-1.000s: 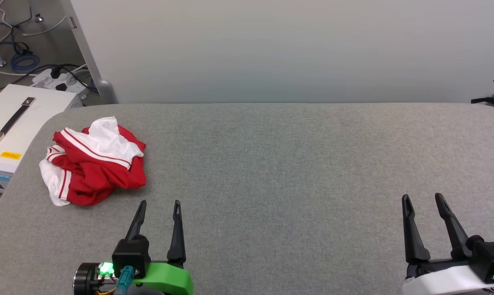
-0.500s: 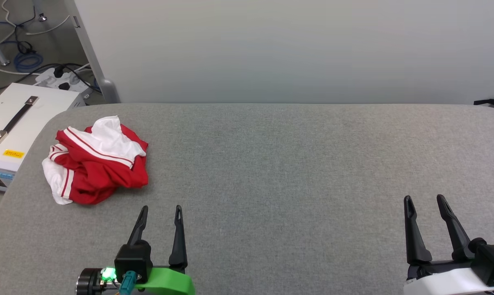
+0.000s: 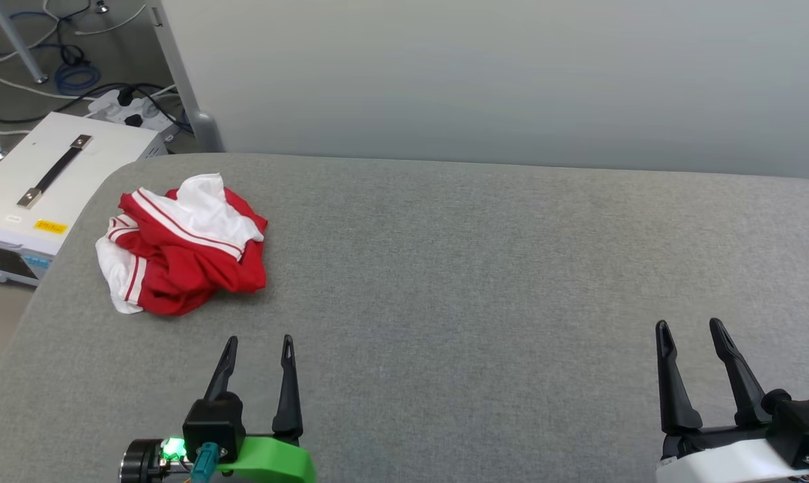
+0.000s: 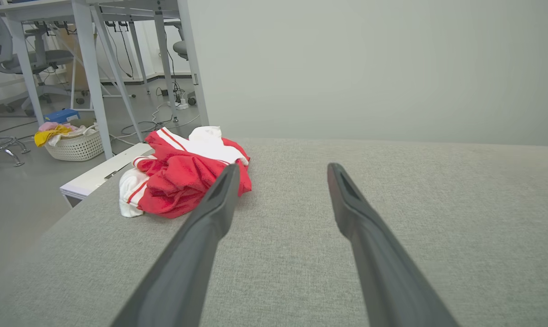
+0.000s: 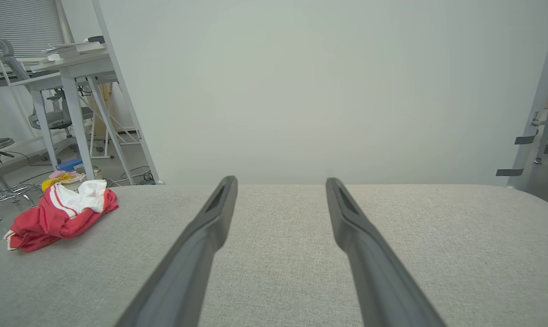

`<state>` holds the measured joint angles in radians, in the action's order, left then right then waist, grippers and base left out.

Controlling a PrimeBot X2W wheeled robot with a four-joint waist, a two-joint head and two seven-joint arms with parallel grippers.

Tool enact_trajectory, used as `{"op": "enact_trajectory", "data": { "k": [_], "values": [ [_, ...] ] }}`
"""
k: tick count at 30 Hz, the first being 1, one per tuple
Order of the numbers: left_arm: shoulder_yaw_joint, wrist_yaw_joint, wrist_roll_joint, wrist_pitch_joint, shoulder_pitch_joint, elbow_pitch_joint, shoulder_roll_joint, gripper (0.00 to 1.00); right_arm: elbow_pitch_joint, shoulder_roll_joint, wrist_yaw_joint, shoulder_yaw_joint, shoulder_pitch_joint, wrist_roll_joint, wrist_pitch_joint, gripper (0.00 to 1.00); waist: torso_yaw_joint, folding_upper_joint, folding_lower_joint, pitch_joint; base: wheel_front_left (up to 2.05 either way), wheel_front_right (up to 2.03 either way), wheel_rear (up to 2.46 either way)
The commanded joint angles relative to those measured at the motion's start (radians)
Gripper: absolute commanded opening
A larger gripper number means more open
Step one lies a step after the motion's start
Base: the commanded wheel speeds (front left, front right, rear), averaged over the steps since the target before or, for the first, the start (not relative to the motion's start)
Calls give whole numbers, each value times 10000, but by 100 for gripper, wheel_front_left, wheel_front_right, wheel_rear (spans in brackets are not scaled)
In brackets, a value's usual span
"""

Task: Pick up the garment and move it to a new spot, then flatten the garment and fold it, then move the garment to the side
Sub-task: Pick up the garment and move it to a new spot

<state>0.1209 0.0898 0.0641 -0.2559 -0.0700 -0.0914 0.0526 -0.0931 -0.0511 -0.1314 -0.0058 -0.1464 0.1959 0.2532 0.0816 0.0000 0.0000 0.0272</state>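
Observation:
The garment (image 3: 186, 248) lies crumpled in a red and white heap near the far left corner of the grey table (image 3: 478, 268). It also shows in the left wrist view (image 4: 183, 175), just ahead and left of my fingers, and far off to the left in the right wrist view (image 5: 60, 213). My left gripper (image 3: 258, 342) hovers open near the front edge, a short way in front of the heap and apart from it. At the front right my right gripper (image 3: 689, 325) stands open with nothing between its fingers.
A white box (image 3: 49, 181) with a dark handle stands beside the table's left edge, with cables and a power strip (image 3: 133, 111) on the floor behind it. A pale wall (image 3: 498, 74) runs along the far edge. A laundry basket (image 4: 72, 141) sits on the floor.
The whole head view has shifted, so the camera turned left; the garment sits further right in the picture. Both grippers hold about the same pose and stay open.

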Motion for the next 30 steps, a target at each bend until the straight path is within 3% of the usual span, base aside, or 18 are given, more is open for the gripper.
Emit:
{"op": "enact_trajectory", "data": {
  "k": [1, 30],
  "values": [
    [-54, 49, 23, -59, 91, -7, -24, 100, -44, 9, 7, 42, -55, -69, 86, 100, 300, 0, 0, -113, 0, 0, 0],
    [-556, 165, 450, -59, 316, -84, -24, 100, -220, 9, 7, 572, 231, -431, 86, 100, 3724, 0, 0, -609, 0, 0, 0]
  ]
}}
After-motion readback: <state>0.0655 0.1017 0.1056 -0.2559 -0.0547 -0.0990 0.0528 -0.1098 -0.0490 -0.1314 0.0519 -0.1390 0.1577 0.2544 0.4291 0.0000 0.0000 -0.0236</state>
